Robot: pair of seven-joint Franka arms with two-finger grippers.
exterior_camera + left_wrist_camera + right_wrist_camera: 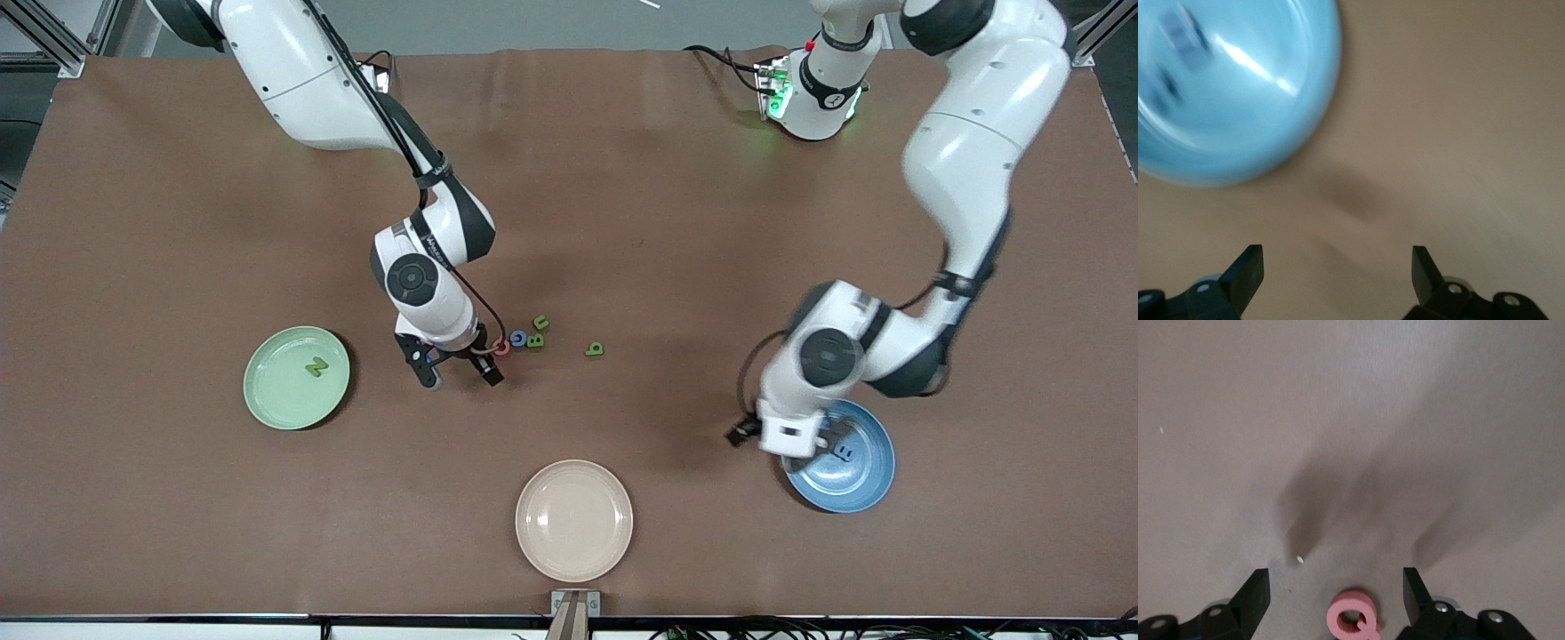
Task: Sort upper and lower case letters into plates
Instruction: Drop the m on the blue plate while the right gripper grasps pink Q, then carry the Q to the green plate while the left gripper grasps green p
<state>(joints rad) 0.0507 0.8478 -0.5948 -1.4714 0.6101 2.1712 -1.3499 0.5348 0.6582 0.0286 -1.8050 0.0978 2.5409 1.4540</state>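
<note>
The mint green plate (pixel 267 391) toward the right arm's end holds a green N (pixel 316 366). The blue plate (pixel 867 480) toward the left arm's end holds a blue letter (pixel 845 452). A pink Q (pixel 502 347), a blue letter (pixel 518 338), a green B (pixel 535 340), a green u (pixel 540 322) and a green letter (pixel 595 349) lie mid-table. My right gripper (pixel 460 373) is open, low beside this cluster. In the right wrist view the Q (pixel 1353 623) lies between its open fingers (pixel 1336 587). My left gripper (pixel 1337 267) is open and empty over bare table beside the blue plate (pixel 1271 100).
A beige plate (pixel 574 520) sits near the table's front edge, nearer to the camera than the letter cluster. The brown table (pixel 622 196) stretches bare toward the robots' bases.
</note>
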